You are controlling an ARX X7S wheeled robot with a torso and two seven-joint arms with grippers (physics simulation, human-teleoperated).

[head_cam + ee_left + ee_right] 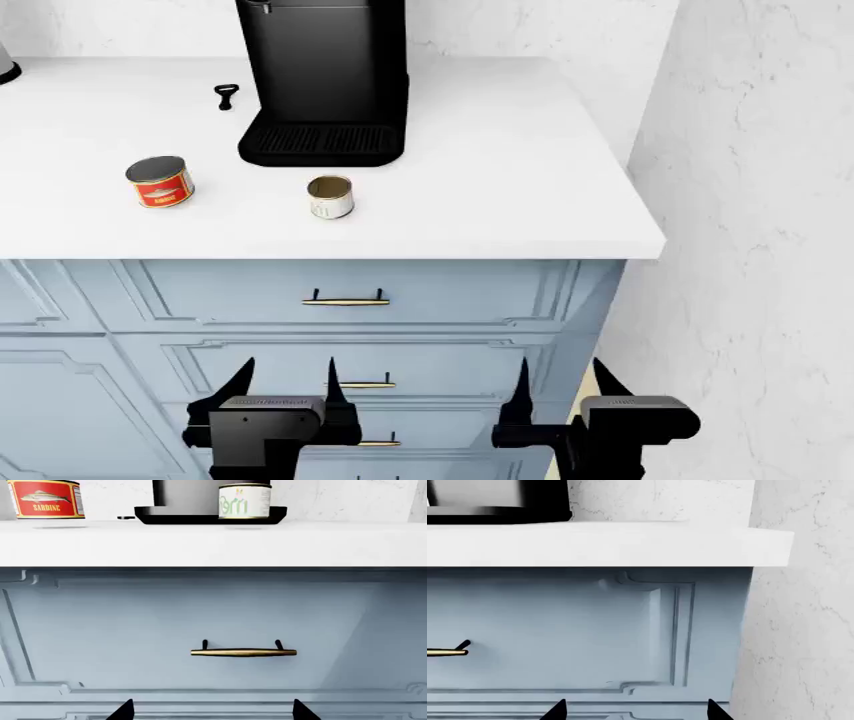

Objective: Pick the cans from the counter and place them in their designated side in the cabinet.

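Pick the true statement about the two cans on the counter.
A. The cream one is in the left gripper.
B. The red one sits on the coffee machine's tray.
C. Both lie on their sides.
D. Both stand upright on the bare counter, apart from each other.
D: the red can and the cream can stand upright and apart on the counter, in front of the coffee machine, neither gripped.

Left gripper [287, 382] and right gripper [558, 378] sit low, side by side and well apart, at matching height. Both point upward with fingers spread wide. Neither holds or touches anything.
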